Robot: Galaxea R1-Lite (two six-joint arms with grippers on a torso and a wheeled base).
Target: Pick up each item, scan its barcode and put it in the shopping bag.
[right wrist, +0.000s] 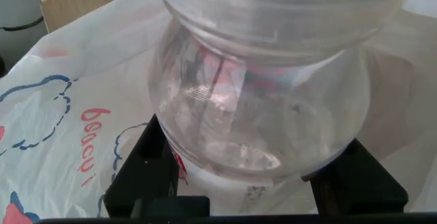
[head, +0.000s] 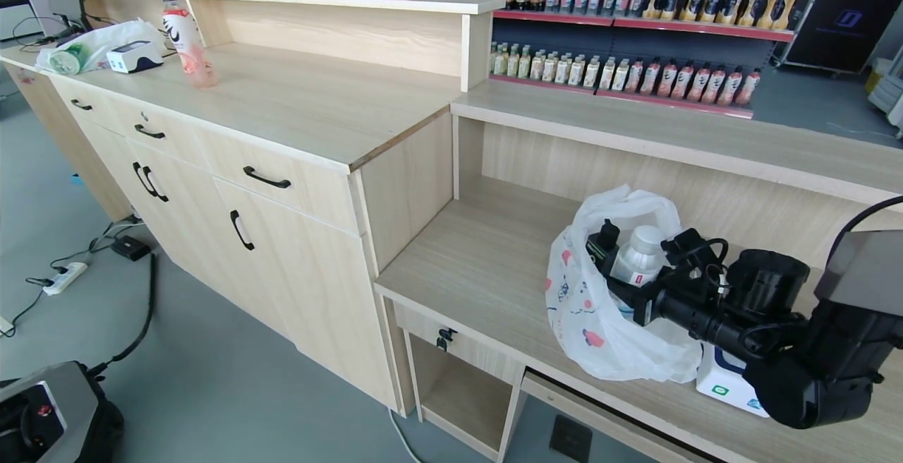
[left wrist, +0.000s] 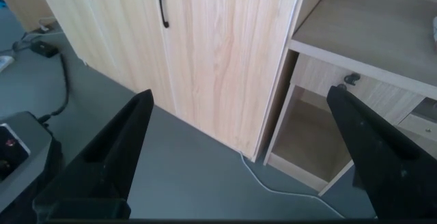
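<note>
My right gripper (head: 621,272) is shut on a clear plastic bottle (head: 638,255) with a white cap and holds it in the mouth of the white printed shopping bag (head: 607,336), which stands on the low desk (head: 480,265). In the right wrist view the bottle (right wrist: 266,101) sits between the black fingers (right wrist: 143,176), with the bag (right wrist: 61,115) beneath it. My left gripper (left wrist: 239,156) hangs open and holds nothing, high over the grey floor in front of the cabinet doors (left wrist: 225,53). A pink drink bottle (head: 187,39) stands upright on the higher counter at far left.
A white box (head: 730,382) lies on the desk beside the bag. A white device (head: 134,56) and a plastic bag with a green item (head: 77,53) lie on the counter's far left. Shelves of bottles (head: 621,71) line the back. Cables and a power strip (head: 63,278) lie on the floor.
</note>
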